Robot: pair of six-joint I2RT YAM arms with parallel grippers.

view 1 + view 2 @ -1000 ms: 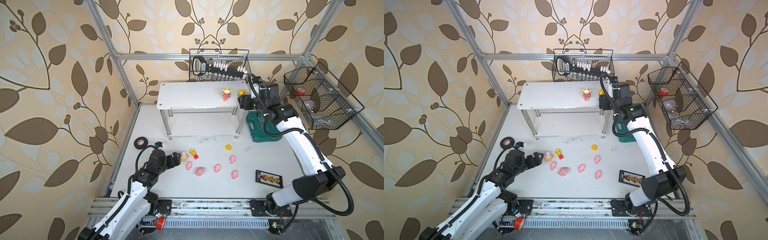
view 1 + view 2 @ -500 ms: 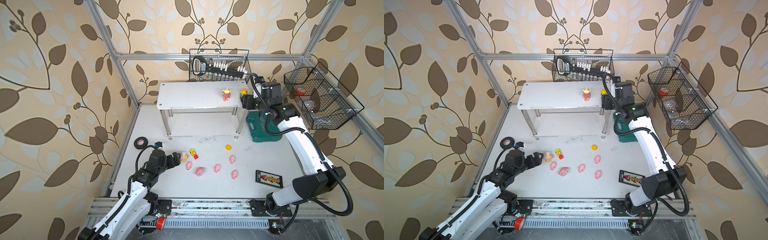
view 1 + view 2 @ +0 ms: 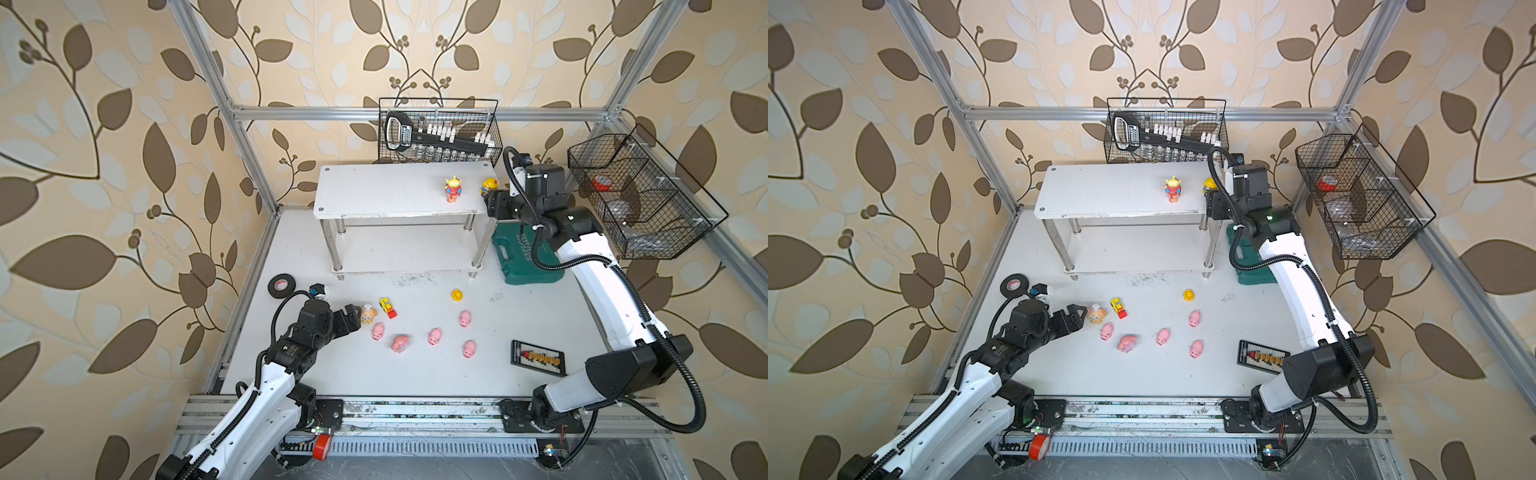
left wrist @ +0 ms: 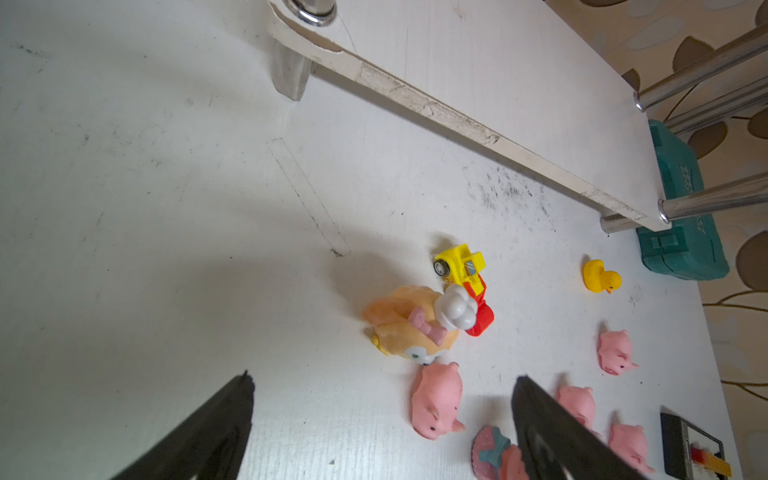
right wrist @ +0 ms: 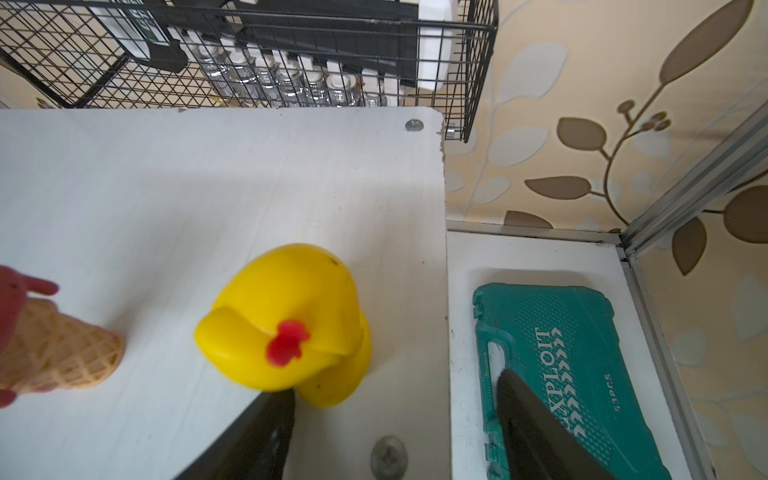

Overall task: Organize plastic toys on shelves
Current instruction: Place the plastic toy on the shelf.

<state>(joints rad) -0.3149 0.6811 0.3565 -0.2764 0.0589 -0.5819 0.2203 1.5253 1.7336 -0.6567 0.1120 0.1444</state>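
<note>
Leafy wallpaper goes all around a white table. A white rack stands on it. The right gripper moves slowly to the right at the end of the top board. Its fingers are apart and hold nothing. The yellow doll stands on the board just past the tips, right by one finger. I cannot tell if they touch. The left gripper is low over the table, spread wide and empty. The orange animal with bow lies just ahead of its tips, with a pink piglet next to it.
</note>
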